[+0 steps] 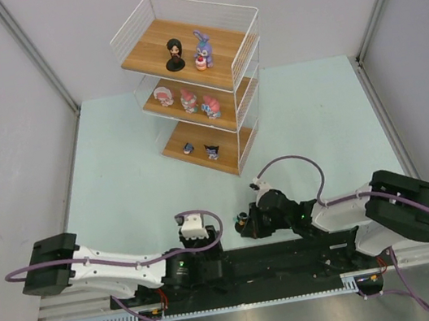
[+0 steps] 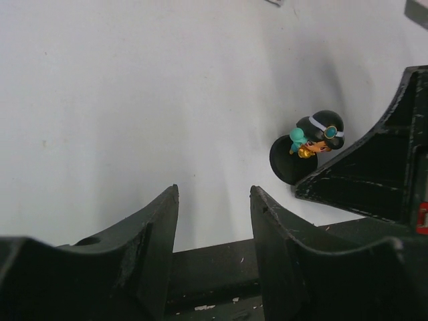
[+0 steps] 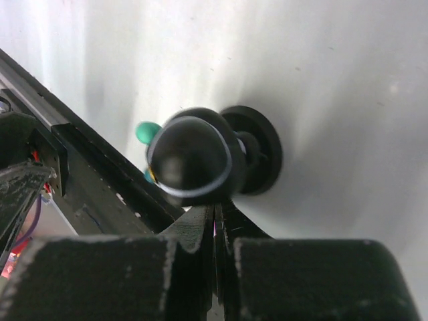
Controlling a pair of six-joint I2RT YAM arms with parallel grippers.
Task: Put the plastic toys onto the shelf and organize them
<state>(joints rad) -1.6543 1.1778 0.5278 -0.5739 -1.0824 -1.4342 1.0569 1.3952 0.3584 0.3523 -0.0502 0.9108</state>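
A dark-haired toy (image 2: 314,142) with teal trim stands on a round black base on the table, close to the arms' bases. My right gripper (image 3: 215,210) is shut with nothing between its jaws, its tips right behind that toy (image 3: 194,157). My left gripper (image 2: 214,192) is open and empty, to the toy's left. The shelf (image 1: 225,64) stands at the far side. Its top board holds a dark-haired figure (image 1: 173,54) and a purple-blue bunny (image 1: 202,50). Three pink-and-white toys (image 1: 188,99) sit on the middle board, and two small ones (image 1: 212,151) on the bottom board.
The black base rail (image 1: 281,260) runs along the table's near edge, just behind both grippers. Grey walls close in the table at the left and right. The right arm's purple cable (image 1: 289,160) loops up over the table.
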